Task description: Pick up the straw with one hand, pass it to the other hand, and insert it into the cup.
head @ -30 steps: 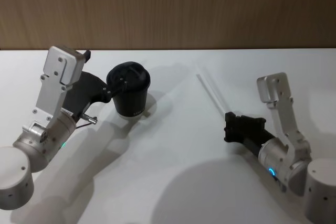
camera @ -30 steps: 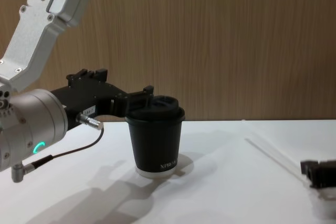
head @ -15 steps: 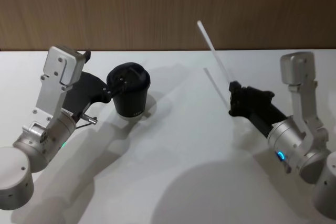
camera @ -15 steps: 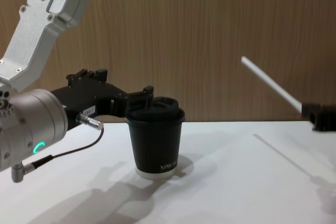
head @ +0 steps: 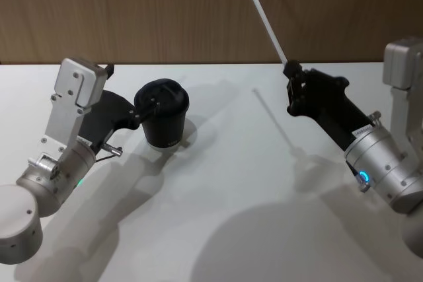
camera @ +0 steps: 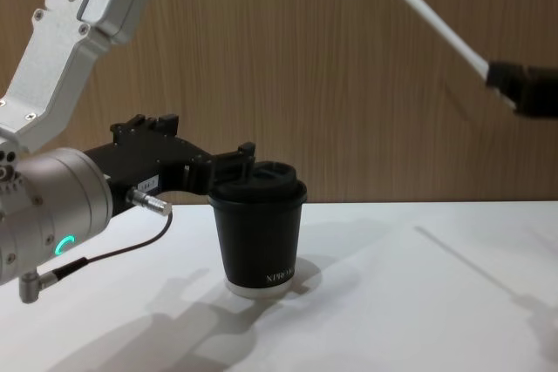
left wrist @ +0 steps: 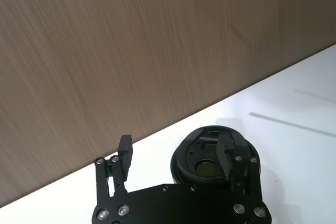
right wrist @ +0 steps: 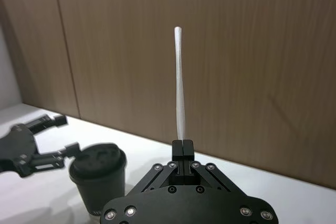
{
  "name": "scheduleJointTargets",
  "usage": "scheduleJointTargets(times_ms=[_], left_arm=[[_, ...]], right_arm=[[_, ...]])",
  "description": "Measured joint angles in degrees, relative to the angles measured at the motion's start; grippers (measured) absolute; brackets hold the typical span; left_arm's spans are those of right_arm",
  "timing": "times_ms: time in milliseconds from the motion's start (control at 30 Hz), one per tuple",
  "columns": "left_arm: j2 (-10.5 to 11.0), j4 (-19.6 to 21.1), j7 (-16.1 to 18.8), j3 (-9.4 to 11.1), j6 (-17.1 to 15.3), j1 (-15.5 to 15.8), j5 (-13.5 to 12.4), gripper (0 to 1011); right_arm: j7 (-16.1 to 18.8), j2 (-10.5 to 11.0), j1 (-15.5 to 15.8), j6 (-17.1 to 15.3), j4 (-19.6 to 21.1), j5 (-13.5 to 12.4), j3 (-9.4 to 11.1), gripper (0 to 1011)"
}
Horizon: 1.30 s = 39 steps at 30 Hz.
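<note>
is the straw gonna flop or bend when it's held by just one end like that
Probably stiff: the straw stands straight out of the right end effector, pinched at one end, with no visible droop. Likely very light and easy to crush, being so thin. The left end effector sits by the cup.

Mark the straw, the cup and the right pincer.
straw (head: 262, 16), head view, mid-shaft.
cup (camera: 257, 233), chest view, middle of the side wall.
right pincer (right wrist: 182, 143), right wrist view, between its fingertips, shut on the straw.
</note>
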<state>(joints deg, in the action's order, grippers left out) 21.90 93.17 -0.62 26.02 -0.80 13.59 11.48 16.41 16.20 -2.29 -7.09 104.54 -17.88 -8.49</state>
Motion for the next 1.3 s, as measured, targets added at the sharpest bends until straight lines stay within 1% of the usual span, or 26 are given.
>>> scheduleJointTargets(times_ms=[67,100,133,300,333,467,600,767,833,967,1133,1267,1300], left_arm=[[-0.01,0.00,0.00,0.00,0.00,0.00,0.00,1003],[-0.01,0.00,0.00,0.00,0.00,0.00,0.00,1003],[0.00,0.00,0.00,0.00,0.00,0.00,0.00,1003],[0.00,0.00,0.00,0.00,0.00,0.00,0.00,1003],[-0.01,0.00,0.00,0.00,0.00,0.00,0.00,1003],[0.00,0.00,0.00,0.00,0.00,0.00,0.00,1003],[0.00,0.00,0.00,0.00,0.00,0.00,0.00,1003],[0.00,0.00,0.00,0.00,0.00,0.00,0.00,1003],[0.00,0.00,0.00,0.00,0.00,0.00,0.00,1003],[0.00,0.00,0.00,0.01,0.00,0.00,0.00,1003],[0.00,0.00,0.00,0.00,0.00,0.00,0.00,1003],[0.00,0.00,0.00,0.00,0.00,0.00,0.00,1003],[0.00,0.00,0.00,0.00,0.00,0.00,0.00,1003]], right_arm=[[1.58,0.10,-0.36,1.55,0.51,-1.11,-0.18,1],[1.58,0.10,-0.36,1.55,0.51,-1.11,-0.18,1],[2.49,0.10,-0.57,2.36,0.73,-1.79,-0.38,1],[4.84,0.06,-1.23,4.11,1.08,-3.60,-0.99,1],[5.76,0.03,-1.57,4.63,1.14,-4.25,-1.30,1],[7.36,0.00,-2.30,5.29,1.13,-5.51,-1.97,1],[10.22,0.07,-3.60,6.05,0.60,-7.39,-2.98,1],[13.39,0.42,-5.23,6.28,-0.41,-9.34,-4.22,1],[14.17,0.57,-5.72,6.26,-0.75,-9.86,-4.61,1],[16.30,0.99,-6.84,5.75,-1.54,-11.36,-5.50,1],[17.59,1.23,-7.55,4.97,-2.05,-12.71,-6.20,1],[18.34,1.32,-7.89,4.00,-2.40,-14.07,-6.55,1],[18.57,1.31,-7.99,3.49,-2.53,-14.74,-6.66,1]])
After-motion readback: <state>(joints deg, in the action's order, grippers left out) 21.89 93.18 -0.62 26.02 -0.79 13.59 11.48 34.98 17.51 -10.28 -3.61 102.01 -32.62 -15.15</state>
